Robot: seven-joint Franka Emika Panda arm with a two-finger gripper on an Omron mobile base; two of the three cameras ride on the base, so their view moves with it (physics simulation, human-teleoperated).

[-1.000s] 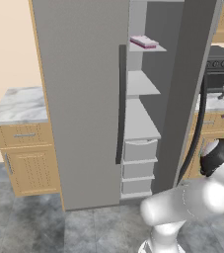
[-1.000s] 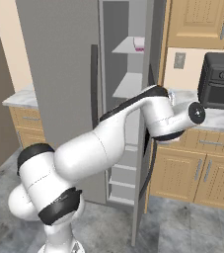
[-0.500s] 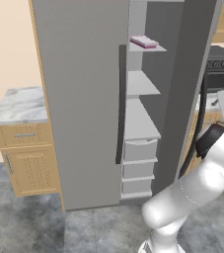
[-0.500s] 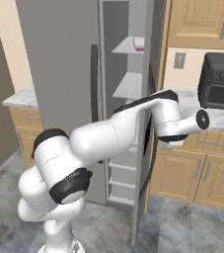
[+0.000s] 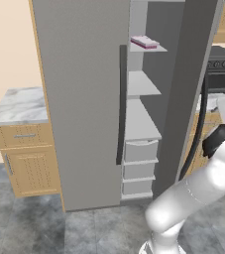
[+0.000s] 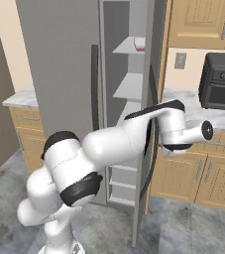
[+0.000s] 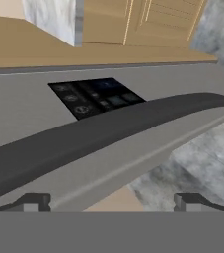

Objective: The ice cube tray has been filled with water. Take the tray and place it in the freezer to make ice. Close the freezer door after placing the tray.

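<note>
on the top shelf (base views) — ice cube tray (image 5: 143, 41); hand view — door handle (image 7: 108, 129).

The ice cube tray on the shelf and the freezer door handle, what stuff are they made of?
The ice cube tray looks like soft plastic or silicone: a pale pink, matte top with a darker magenta rim and no shine. The freezer door looks like smooth grey painted metal, flat and even. Its handle is a long dark bar with a dull finish, probably plastic or coated metal; the picture cannot settle which.
</note>
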